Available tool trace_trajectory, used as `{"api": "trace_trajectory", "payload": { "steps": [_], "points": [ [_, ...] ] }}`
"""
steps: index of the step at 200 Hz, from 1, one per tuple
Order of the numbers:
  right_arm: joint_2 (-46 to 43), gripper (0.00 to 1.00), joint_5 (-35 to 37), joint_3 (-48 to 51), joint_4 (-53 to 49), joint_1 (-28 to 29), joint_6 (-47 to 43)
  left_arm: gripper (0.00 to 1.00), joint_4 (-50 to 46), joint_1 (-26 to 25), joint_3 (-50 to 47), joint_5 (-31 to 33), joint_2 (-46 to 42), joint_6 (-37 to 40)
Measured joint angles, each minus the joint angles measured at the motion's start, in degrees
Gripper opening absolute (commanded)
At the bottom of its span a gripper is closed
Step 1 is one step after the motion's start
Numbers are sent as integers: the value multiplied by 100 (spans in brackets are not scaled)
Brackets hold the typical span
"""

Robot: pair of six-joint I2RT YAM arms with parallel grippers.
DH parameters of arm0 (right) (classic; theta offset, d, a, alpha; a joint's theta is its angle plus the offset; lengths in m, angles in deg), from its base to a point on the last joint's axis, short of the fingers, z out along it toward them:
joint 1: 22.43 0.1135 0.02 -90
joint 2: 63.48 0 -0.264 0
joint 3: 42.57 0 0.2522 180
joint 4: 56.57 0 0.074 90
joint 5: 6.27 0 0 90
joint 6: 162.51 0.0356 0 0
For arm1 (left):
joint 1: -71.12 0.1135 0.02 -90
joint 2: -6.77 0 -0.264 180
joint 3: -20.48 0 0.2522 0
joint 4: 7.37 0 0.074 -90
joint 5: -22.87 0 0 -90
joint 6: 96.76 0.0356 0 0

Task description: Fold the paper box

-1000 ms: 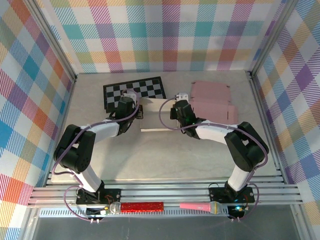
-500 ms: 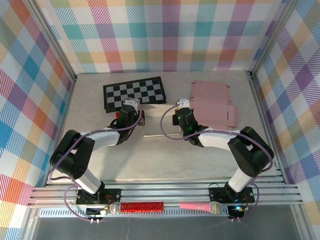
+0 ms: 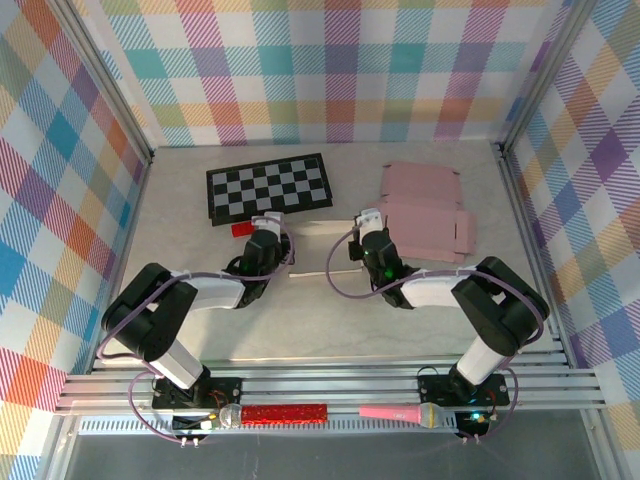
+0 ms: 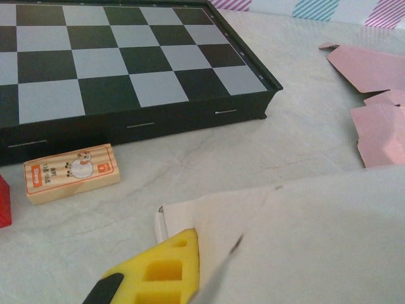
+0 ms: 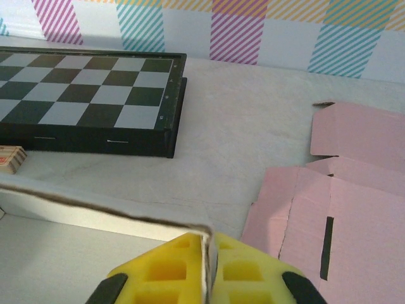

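I see both arms pulled back toward 6 o'clock. Left claw and right claw each pinch the paper box; its long axis runs 9-to-3 between them.

Pastel plaid walls box in a pale marbled tabletop — aluminium rails along its near edge.

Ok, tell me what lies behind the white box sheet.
Behind the white sheet: a chessboard, a small wooden block and pink cardboard. The table under the sheet is covered.
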Motion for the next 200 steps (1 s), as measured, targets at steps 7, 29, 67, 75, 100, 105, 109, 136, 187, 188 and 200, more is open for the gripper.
{"api": "trace_trajectory", "payload": {
  "steps": [7, 29, 67, 75, 100, 105, 109, 136, 187, 188, 200],
  "points": [
    [0, 0, -2, 46, 83, 7, -9, 0, 96, -35, -66, 44, 4, -2],
    [0, 0, 2, 184, 304, 52, -35, 0, 516, -114, -240, 184, 138, -24],
    [-42, 14, 55, 216, 223, 107, 17, 0, 946, -175, -323, 323, 450, -98],
    [-144, 22, 48, 170, -96, 122, 57, 0, 935, -190, -323, 321, 461, -114],
    [-752, 56, -184, -55, -1403, 216, 505, 0, 837, -275, -297, 291, 461, -125],
    [-879, 60, -247, -98, -1615, 221, 540, 0, 809, -291, -284, 278, 461, -125],
    [-1014, 63, -317, -140, -1818, 221, 680, 0, 776, -299, -269, 275, 461, -120],
    [-1897, 79, -920, -367, -3056, 219, 1580, 0, 608, -321, -186, 251, 461, -59],
    [-3150, 95, -1604, -619, -5329, 195, 3115, 0, 105, -339, -177, 122, 522, 13],
    [-3174, 95, -1611, -636, -5390, 184, 3145, 0, 87, -339, -177, 122, 529, 15],
    [-3340, 94, -1679, -841, -5807, 79, 3281, 0, 68, -352, -170, 122, 551, 26]
  ]
}}
